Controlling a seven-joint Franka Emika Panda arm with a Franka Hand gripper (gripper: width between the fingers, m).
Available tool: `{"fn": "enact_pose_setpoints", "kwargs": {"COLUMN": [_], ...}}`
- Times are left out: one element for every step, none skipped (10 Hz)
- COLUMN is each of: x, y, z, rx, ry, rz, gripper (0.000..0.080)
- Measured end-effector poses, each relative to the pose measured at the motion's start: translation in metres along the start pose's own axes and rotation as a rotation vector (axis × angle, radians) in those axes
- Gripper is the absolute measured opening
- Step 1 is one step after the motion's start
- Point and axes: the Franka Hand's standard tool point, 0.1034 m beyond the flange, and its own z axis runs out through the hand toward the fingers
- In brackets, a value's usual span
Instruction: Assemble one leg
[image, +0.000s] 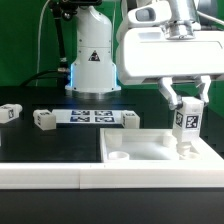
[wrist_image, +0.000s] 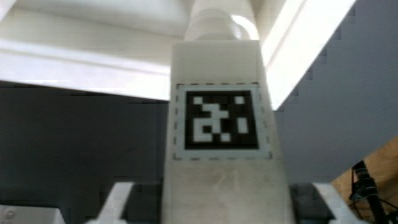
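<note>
On the table: a white panel (image: 150, 150) lies at the front, towards the exterior view's right. The marker board (image: 88, 117) lies flat behind it.
Gripper: the gripper (image: 188, 118) hangs over the panel's near corner on the exterior view's right. It is narrowed onto the leg, with one finger on each side.
Leg: the leg (image: 187, 130) stands upright in the grip, its tag facing the exterior camera and its lower end at the panel corner.
Seating: cannot tell whether the lower end sits in the panel or only touches it.
Wrist view: the leg (wrist_image: 222, 130) fills the middle with its tag square-on. The fingers (wrist_image: 118, 205) flank its sides, and white surfaces are blurred behind.
Loose legs (image: 43, 119): three lie on the table. That one is just beside the marker board's left end, another (image: 130, 119) is just beside its right end, and a third (image: 10, 113) is at the exterior view's far left.
Base: the arm's base (image: 92, 60) stands behind the marker board.
</note>
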Motion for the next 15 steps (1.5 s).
{"fn": "enact_pose_setpoints", "kwargs": {"x": [0.000, 0.002, 0.004, 0.004, 0.004, 0.005, -0.001, -0.006, -0.008, -0.010, -0.012, -0.012, -0.011, -0.013, -0.013], "y": [-0.002, -0.005, -0.008, -0.009, -0.009, -0.009, -0.009, -0.008, -0.008, -0.008, -0.010, -0.010, -0.010, -0.010, -0.010], "z": [0.001, 0.002, 0.003, 0.004, 0.004, 0.004, 0.009, 0.012, 0.013, 0.015, 0.016, 0.016, 0.016, 0.017, 0.017], "rx": [0.001, 0.003, 0.003, 0.003, 0.003, 0.001, 0.001, 0.001, 0.002, 0.003, 0.002, 0.002, 0.003, 0.005, 0.005], "ry": [0.006, 0.015, 0.028, 0.032, 0.036, 0.045, 0.038, 0.029, 0.025, 0.021, 0.028, 0.030, 0.021, 0.015, 0.015], "rz": [-0.002, -0.006, -0.010, -0.011, -0.011, -0.011, -0.010, -0.009, -0.009, -0.009, -0.010, -0.010, -0.009, -0.009, -0.009], "gripper": [0.0291, 0.0291, 0.0291, 0.0291, 0.0291, 0.0291, 0.0291, 0.0291, 0.0291, 0.0291, 0.0291, 0.0291, 0.0316, 0.0316, 0.0508]}}
